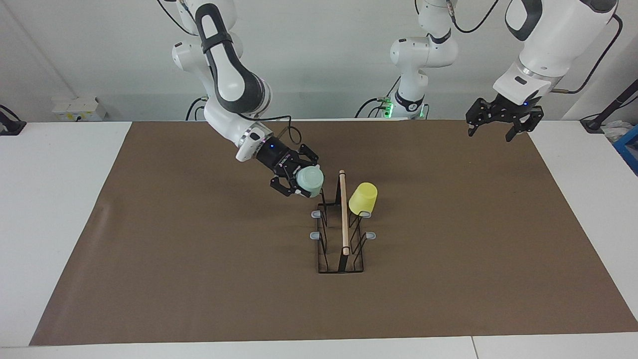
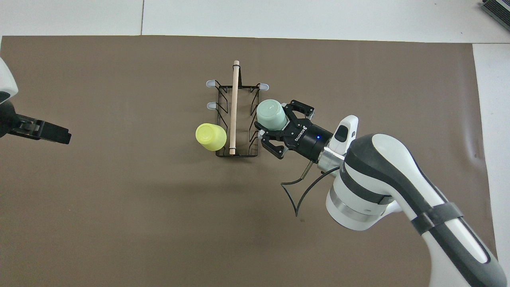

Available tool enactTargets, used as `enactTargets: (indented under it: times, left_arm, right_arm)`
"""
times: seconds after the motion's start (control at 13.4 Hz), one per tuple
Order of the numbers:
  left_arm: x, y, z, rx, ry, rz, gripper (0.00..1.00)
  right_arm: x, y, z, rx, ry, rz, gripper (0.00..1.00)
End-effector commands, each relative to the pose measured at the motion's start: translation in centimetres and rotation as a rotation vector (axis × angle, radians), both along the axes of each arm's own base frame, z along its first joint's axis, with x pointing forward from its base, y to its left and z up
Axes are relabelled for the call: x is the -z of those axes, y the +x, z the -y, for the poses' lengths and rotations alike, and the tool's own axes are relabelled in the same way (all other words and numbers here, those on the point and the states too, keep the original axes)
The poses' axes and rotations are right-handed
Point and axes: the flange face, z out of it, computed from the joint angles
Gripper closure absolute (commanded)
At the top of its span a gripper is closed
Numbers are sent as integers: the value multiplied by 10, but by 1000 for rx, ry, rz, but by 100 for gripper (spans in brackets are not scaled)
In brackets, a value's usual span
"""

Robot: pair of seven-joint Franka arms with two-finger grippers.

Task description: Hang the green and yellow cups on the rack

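Note:
The black wire rack with its wooden dowel stands mid-mat. The yellow cup hangs mouth-down on a prong on the rack's left-arm side, at the end nearest the robots. My right gripper is shut on the tilted pale green cup. It holds the cup up over the grey-tipped prongs on the rack's right-arm side. My left gripper waits open, raised over the mat's left-arm end.
A brown mat covers most of the white table. The left arm's white base stands at the table's robot end. A small white box sits off the table near the right arm's end.

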Motion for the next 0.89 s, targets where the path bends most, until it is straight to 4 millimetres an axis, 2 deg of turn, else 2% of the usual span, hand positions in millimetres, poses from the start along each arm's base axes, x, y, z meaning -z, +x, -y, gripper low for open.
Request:
enactTargets:
  times: [0.0,0.37,0.82]
  left_arm:
    - [-4,-5,0,-9,-9,-6,0]
    - [-4,-5,0,-9,-9,-6,0]
    - [-4,-5,0,-9,-9,-6,0]
  right_arm:
    - [15,-2,-17,-7,32,-7,41]
    - [17,-3,-21,-11,40,-9,41]
    - [32,-2,-22,-15,37,9,41]
